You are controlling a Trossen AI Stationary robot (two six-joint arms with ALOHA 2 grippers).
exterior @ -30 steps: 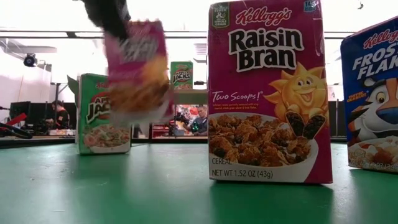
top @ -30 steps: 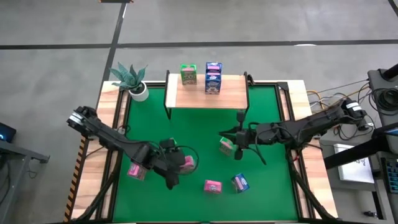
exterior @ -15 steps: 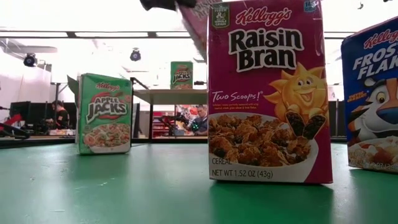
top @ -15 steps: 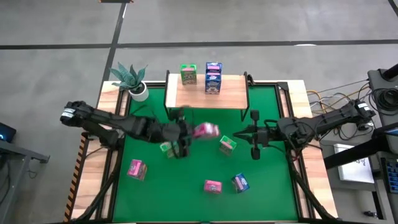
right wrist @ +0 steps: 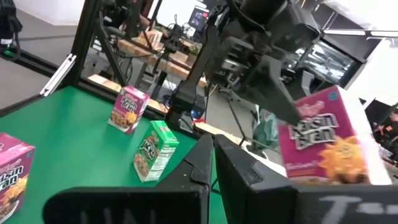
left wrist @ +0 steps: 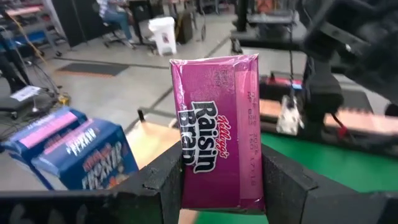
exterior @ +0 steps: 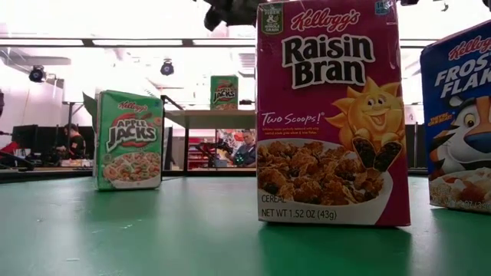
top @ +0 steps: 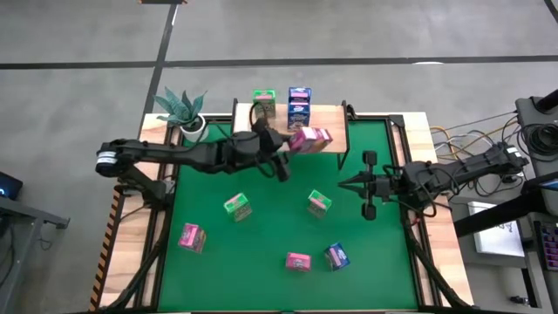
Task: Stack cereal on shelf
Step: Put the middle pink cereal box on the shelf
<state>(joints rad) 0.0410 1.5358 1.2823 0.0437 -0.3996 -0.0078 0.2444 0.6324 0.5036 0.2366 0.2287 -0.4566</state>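
Now the left hand [top: 292,144] grips a pink box [top: 310,139] over the shelf [top: 327,135], bare plank just below, blue box [top: 299,108] and green box [top: 264,104] just beyond, while the right hand [top: 344,185], closed and empty, hangs farther off over the tabletop [top: 261,235]

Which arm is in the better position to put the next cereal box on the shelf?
The left. Its hand already grips a pink box over the shelf, beside the blue box. The right hand is shut, empty, out over the green table.
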